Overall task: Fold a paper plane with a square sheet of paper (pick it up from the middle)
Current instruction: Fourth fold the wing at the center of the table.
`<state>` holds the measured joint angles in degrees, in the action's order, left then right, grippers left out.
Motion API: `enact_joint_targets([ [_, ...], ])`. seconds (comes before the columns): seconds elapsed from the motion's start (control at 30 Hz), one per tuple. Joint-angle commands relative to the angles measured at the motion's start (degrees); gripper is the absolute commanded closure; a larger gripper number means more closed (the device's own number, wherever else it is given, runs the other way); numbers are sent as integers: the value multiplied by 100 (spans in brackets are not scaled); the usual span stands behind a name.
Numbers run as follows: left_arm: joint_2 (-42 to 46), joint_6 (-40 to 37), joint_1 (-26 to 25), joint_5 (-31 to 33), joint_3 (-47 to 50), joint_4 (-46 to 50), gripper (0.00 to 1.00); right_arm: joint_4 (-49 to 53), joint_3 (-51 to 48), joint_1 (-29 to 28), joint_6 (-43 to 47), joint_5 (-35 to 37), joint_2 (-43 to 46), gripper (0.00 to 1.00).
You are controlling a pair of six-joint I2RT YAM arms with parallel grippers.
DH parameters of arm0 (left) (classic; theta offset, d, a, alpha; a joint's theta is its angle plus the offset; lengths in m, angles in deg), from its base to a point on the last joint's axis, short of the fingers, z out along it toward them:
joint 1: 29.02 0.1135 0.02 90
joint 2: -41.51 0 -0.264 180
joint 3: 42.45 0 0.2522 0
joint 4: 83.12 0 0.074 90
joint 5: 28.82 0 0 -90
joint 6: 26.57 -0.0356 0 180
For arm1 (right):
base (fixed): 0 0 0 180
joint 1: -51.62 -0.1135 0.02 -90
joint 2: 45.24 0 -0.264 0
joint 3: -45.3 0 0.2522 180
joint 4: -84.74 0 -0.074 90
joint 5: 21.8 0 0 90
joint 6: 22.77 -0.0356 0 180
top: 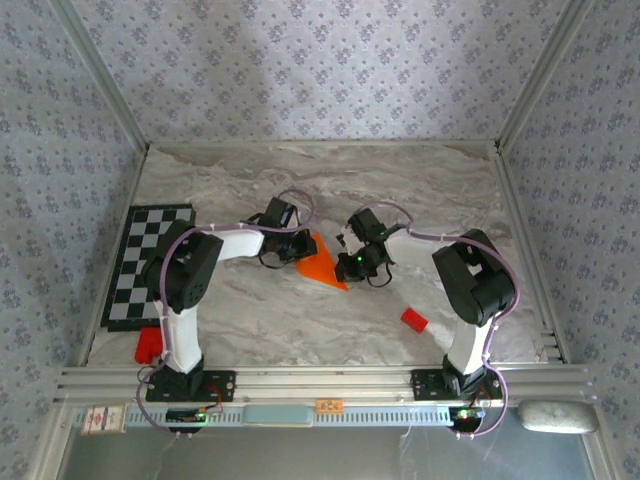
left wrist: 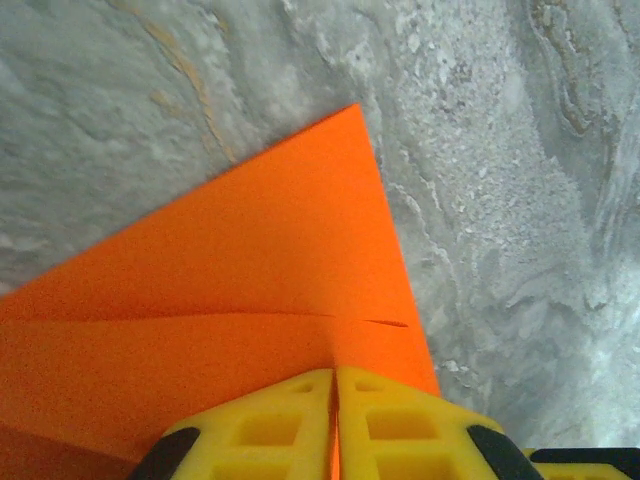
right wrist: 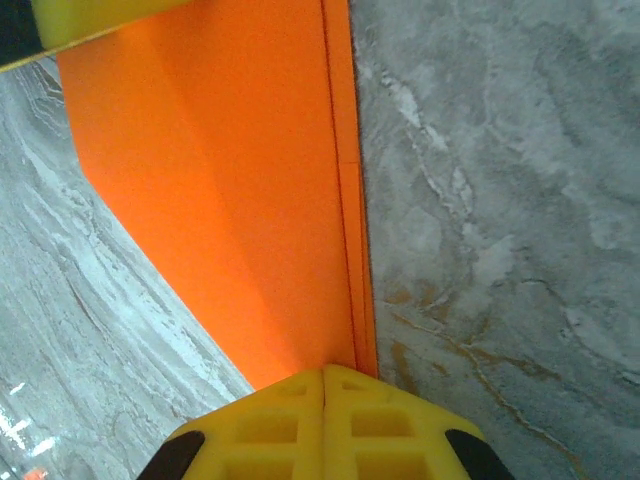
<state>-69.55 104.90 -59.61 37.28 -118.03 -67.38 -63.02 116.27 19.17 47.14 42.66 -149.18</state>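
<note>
From above, the sheet of paper (top: 320,262), folded into an orange triangle, lies mid-table with its tip toward 5 o'clock. The left gripper (top: 297,248) meets it at 9 o'clock and the right gripper (top: 352,266) at 3 o'clock. A checkerboard mat (top: 150,265) sits far off at 9 o'clock, a red block (top: 414,319) at 4 o'clock. The left wrist view adds a closer look: yellow fingers (left wrist: 270,425) shut on top of the sheet, inside its edges, a crease running across. The right wrist view shows its fingers (right wrist: 380,420) clamped on a layered fold edge.
</note>
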Motion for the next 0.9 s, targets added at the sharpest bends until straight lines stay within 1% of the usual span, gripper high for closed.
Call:
enact_joint_targets([
  [0.0,-183,-519,396,978,-116,731,90,1083,-287,60,96,840,-346,97],
  [0.27,-270,-719,936,984,-371,702,89,960,-348,55,-3,763,-311,97],
  [0.43,-161,-786,1080,958,-705,932,89,879,-362,52,-62,701,-268,97],
  [0.5,57,-714,1081,877,-836,1114,89,818,-369,48,-103,642,-229,97],
  [0.6,636,-498,1066,824,-908,1373,88,696,-338,57,-182,529,-162,96],
  [0.73,1323,-132,922,712,-517,1268,86,604,-238,46,-265,315,-199,96],
  [0.87,1614,395,528,596,58,774,87,585,-191,53,-293,278,-234,96],
])
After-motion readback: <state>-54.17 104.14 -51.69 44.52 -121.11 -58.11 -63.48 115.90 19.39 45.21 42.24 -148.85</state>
